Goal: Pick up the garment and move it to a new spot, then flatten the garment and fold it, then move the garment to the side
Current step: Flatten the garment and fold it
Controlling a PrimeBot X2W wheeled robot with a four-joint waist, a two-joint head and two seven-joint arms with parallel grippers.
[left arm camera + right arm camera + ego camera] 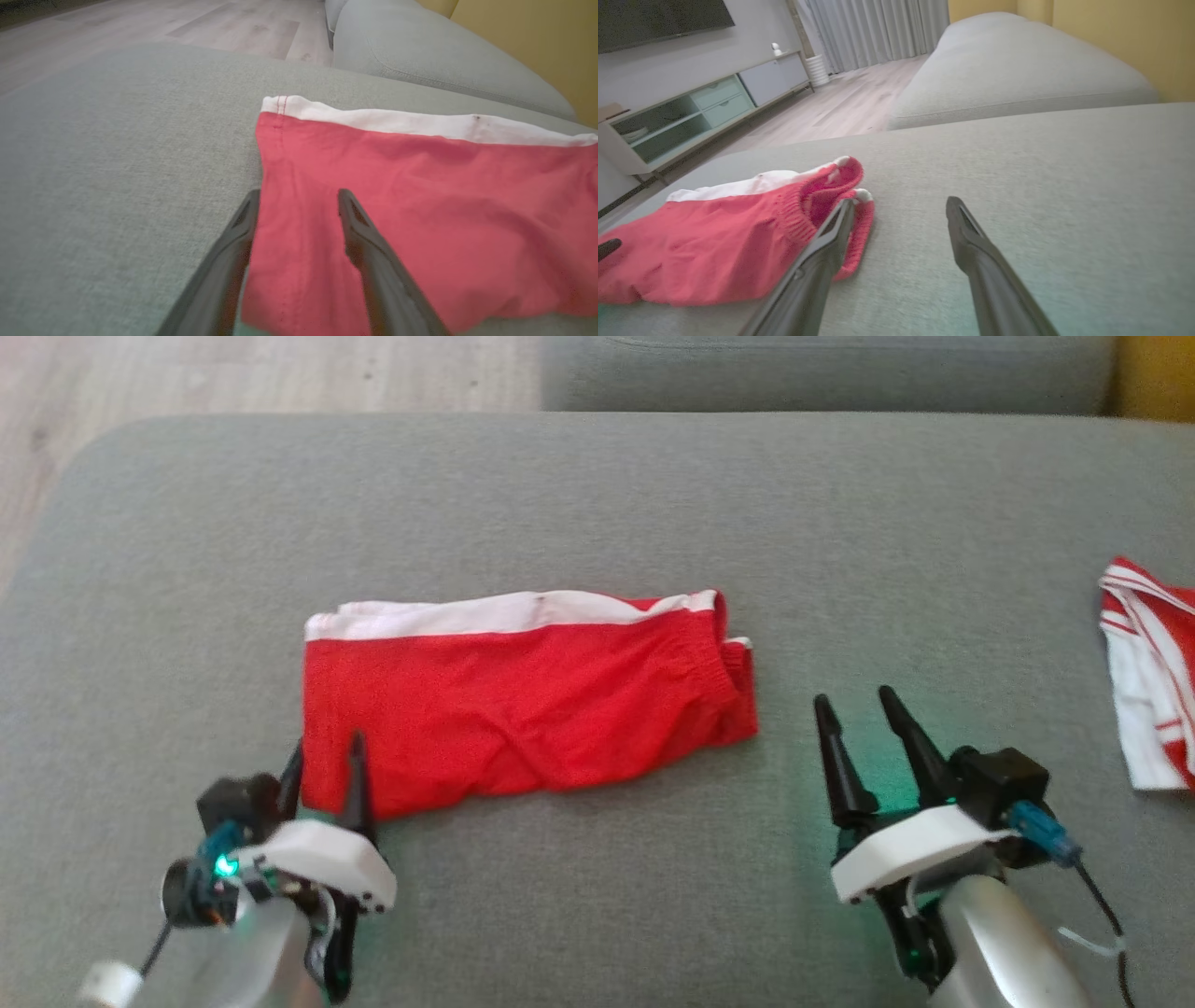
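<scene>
1 flat, rectangular red garment (pixel 523 709); left pincer (pixel 328 744) half-spread astride its corner, right pincer (pixel 853 696) wide.

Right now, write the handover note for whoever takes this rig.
Left gripper: open, fingers straddling the near left corner of the red shorts, nothing lifted.
Right gripper: open over bare cushion, right of the shorts.
Shorts: lying folded mid-cushion, white band along the far edge. A red-and-white garment lies at the far right.
Done: flattening and folding, by the look of it.
To do: move the shorts to the side.
</scene>
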